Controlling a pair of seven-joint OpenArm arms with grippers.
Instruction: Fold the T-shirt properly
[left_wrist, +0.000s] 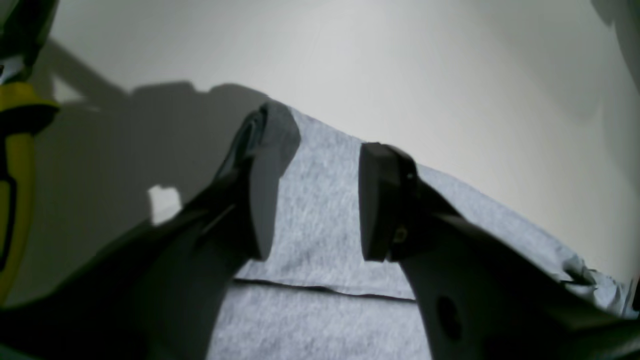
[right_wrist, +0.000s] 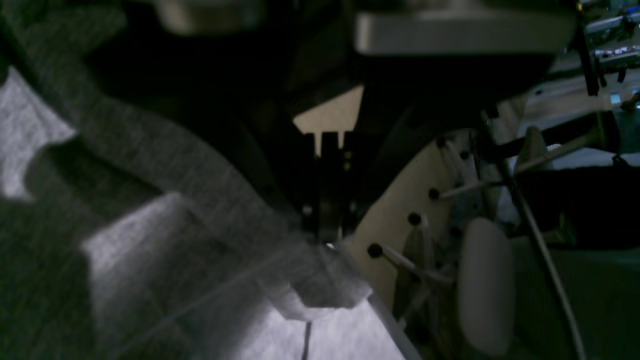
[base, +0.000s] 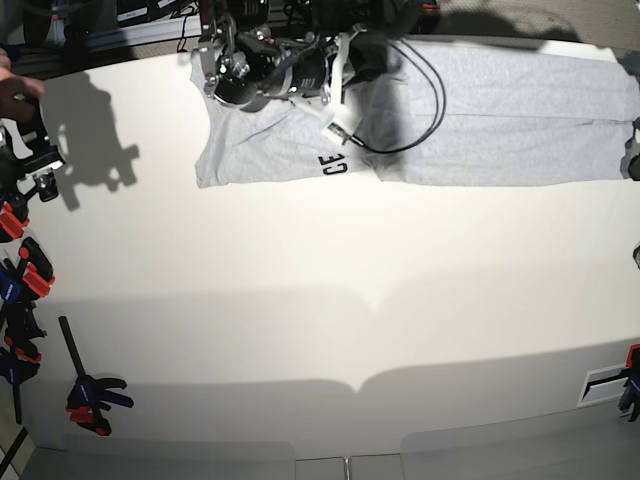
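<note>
A grey T-shirt (base: 480, 115) is spread lengthwise along the far edge of a white table (base: 320, 300), reaching from left of centre to the right border of the base view. Near its left end a part is turned over, and black letters (base: 332, 163) are shown there. A horizontal fold line is seen across the right half. The right gripper (right_wrist: 325, 235) is seen over the shirt's left end at the far edge, its jaws pressed together on a pinch of grey cloth, which is raised in bunched folds in the right wrist view. The left gripper (left_wrist: 315, 200) is seen in the left wrist view with its jaws held apart above flat grey cloth, nothing between them; the shirt's edge and bare table lie just beyond. Clamps (base: 85, 392) are fixed along the table's left edge.
</note>
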